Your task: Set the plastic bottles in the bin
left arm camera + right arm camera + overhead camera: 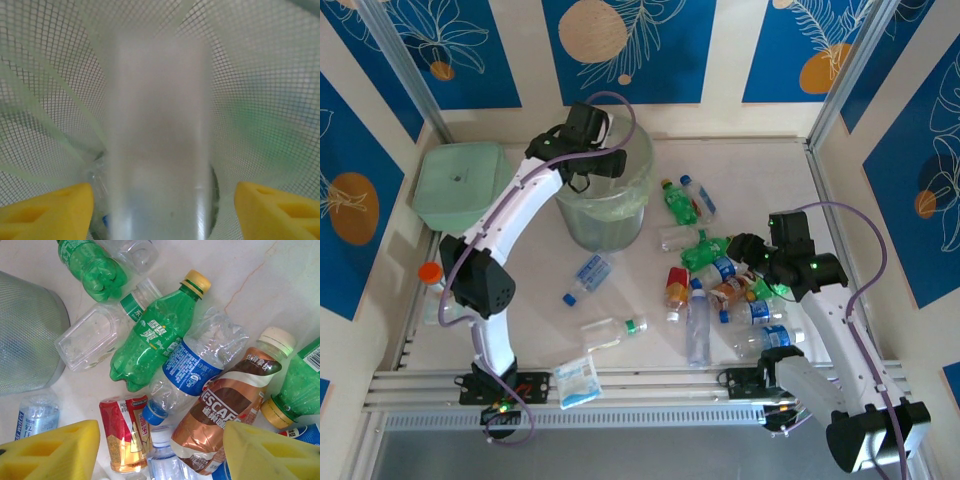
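Fingers [55, 207] spread wide, my left claw [162, 200] hangs over the bin [605, 228]. A blurred clear bottle [157, 125] sits between them with a gap on each side, the bin's mesh wall all round. My right claw [160, 440], also open and gripping nothing, hovers above the heap of bottles [720, 285] on the table [770, 170] right of the bin. Under it a green bottle [155, 332], a blue-labelled clear bottle [192, 370], a brown coffee bottle [225, 410] and a red one [122, 432] lie touching. A green-capped bottle [615, 330] lies apart, near a blue-and-white sachet [578, 382]. A square lidded box [460, 180] sits left of the bin.
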`<action>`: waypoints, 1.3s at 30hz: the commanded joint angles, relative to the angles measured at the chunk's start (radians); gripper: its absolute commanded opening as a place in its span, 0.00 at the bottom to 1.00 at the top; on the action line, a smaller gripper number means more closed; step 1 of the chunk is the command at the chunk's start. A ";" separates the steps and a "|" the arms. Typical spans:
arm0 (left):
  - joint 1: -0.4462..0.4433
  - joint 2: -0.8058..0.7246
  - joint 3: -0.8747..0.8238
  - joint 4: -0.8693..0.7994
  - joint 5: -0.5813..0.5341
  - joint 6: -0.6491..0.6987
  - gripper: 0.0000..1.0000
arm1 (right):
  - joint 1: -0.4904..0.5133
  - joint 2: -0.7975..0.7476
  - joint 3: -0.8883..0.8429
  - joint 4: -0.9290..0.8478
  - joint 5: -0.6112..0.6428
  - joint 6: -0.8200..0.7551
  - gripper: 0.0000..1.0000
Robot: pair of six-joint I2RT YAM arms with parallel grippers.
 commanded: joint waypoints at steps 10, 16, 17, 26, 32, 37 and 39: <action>0.007 -0.097 -0.011 0.067 0.015 0.009 0.90 | 0.003 -0.021 0.009 -0.009 -0.007 0.006 0.67; 0.004 -0.172 0.006 0.072 0.042 -0.011 0.88 | 0.003 -0.020 0.022 -0.020 0.000 0.000 0.67; 0.000 -0.197 -0.002 0.082 0.054 -0.016 0.88 | 0.004 -0.020 0.024 -0.022 0.005 -0.002 0.67; -0.137 -0.373 -0.105 0.035 0.087 -0.020 0.81 | 0.004 -0.015 0.056 -0.083 0.085 0.006 0.67; -0.274 -0.520 -0.316 0.028 0.095 -0.015 0.79 | 0.003 0.017 0.091 -0.201 0.227 0.066 0.67; -0.339 -0.618 -0.474 0.038 0.135 -0.036 0.78 | -0.013 0.054 0.102 -0.330 0.372 0.176 0.69; -0.351 -0.665 -0.563 0.071 0.181 -0.042 0.78 | -0.028 0.054 0.089 -0.346 0.382 0.202 0.69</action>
